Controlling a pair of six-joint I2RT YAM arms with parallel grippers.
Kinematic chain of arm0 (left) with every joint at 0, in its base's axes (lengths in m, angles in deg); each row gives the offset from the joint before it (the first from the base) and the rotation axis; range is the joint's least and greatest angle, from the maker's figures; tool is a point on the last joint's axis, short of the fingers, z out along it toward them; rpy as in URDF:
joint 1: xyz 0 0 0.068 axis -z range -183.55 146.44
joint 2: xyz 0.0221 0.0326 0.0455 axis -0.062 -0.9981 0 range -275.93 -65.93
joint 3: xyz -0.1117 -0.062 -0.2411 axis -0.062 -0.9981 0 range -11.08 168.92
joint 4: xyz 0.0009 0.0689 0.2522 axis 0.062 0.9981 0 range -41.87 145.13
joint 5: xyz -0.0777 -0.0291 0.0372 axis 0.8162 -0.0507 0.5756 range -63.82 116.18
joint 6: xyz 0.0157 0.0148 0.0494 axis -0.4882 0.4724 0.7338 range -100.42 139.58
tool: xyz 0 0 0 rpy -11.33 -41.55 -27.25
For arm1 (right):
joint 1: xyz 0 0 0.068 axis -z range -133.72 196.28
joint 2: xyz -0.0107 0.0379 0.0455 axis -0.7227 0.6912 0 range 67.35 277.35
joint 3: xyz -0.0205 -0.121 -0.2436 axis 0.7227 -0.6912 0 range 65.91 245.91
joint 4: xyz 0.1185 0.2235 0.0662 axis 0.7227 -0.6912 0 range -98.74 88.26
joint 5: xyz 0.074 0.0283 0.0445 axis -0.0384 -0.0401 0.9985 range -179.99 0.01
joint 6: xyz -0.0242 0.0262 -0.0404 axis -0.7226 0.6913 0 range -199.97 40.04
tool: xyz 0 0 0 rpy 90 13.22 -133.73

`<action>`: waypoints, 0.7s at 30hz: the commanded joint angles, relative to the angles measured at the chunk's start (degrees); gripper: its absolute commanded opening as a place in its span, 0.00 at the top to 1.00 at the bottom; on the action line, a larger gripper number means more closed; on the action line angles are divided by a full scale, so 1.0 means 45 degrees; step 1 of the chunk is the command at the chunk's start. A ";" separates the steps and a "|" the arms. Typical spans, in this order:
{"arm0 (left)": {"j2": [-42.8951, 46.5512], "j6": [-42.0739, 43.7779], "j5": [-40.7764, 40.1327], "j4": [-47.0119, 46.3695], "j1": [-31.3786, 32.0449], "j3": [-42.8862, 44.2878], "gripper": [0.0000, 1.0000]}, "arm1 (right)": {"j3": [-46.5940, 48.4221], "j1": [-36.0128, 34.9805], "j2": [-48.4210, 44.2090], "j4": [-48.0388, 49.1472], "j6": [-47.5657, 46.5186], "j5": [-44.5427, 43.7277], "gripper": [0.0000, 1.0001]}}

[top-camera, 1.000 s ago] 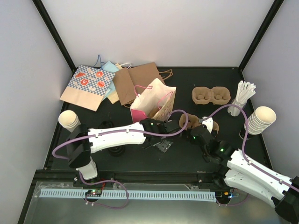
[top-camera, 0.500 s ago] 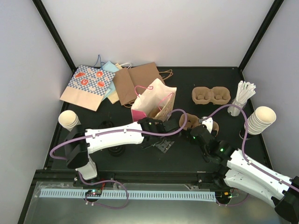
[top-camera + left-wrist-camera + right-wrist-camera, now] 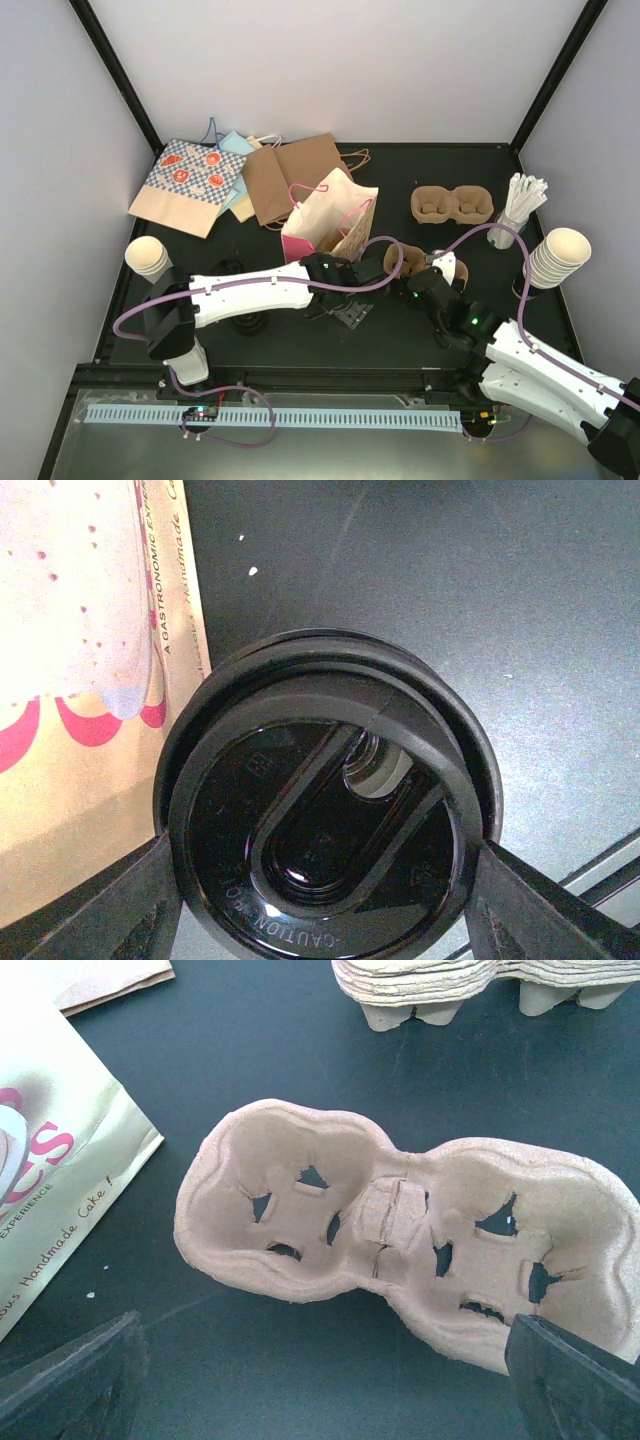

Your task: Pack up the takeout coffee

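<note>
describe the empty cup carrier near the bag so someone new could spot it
Start at the upright pink-and-cream gift bag mid-table; just to its right lies a brown pulp two-cup carrier. It is a single empty tray lying alone, unlike the stack of carriers farther back.

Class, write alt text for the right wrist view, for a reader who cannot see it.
An empty two-cup carrier of moulded brown pulp lies on the dark table, ahead of the right gripper, whose jaws stand wide open. A stack of like carriers sits beyond; a printed paper bag is at left.
</note>
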 commanded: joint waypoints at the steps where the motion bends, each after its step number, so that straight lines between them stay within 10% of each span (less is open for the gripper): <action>1: -0.0201 0.0113 -0.0169 -0.0099 -0.0067 0.0101 0.33 | 0.0225 0.0060 -0.0077 0.0247 0.0016 -0.0119 0.00; 21: -0.0277 0.0293 0.0339 -0.1212 -0.0304 -0.0996 0.33 | 0.0213 0.0063 -0.0230 0.0413 -0.0114 0.3341 0.00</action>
